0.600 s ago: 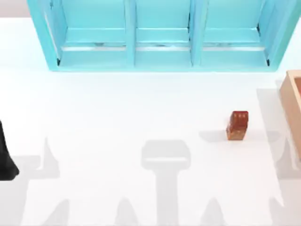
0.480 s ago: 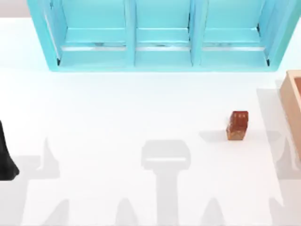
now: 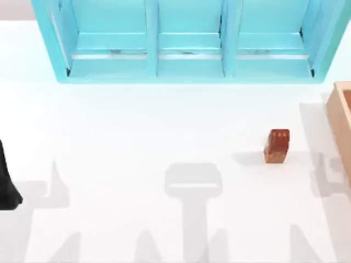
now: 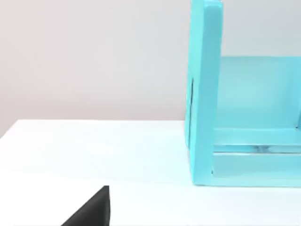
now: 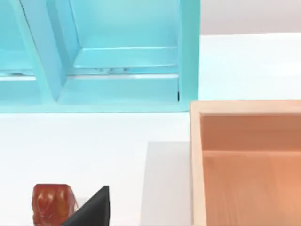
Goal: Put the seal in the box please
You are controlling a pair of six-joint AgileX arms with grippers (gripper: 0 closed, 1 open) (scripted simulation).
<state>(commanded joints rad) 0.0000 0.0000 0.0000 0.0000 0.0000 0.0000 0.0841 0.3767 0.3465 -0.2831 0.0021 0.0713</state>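
Note:
The seal (image 3: 277, 146), a small glossy reddish-brown and orange lump with dark dots on its redder end, lies on the white table right of centre. It also appears low in the right wrist view as the seal (image 5: 52, 204), just beside a dark part of my right gripper (image 5: 91, 209). The tan box (image 3: 343, 123) stands at the table's right edge, a short way right of the seal; its open brown inside faces up in the right wrist view, box (image 5: 244, 160). My left arm (image 3: 6, 183) sits parked at the table's left edge.
A big turquoise shelf unit (image 3: 186, 41) spans the back of the table, its end wall (image 4: 204, 94) close to the left wrist camera. White tabletop stretches between the seal and the left arm.
The shadows at the table's right side and front right have shifted leftward, so the right arm is moving. Seal, box and left arm are where they were.

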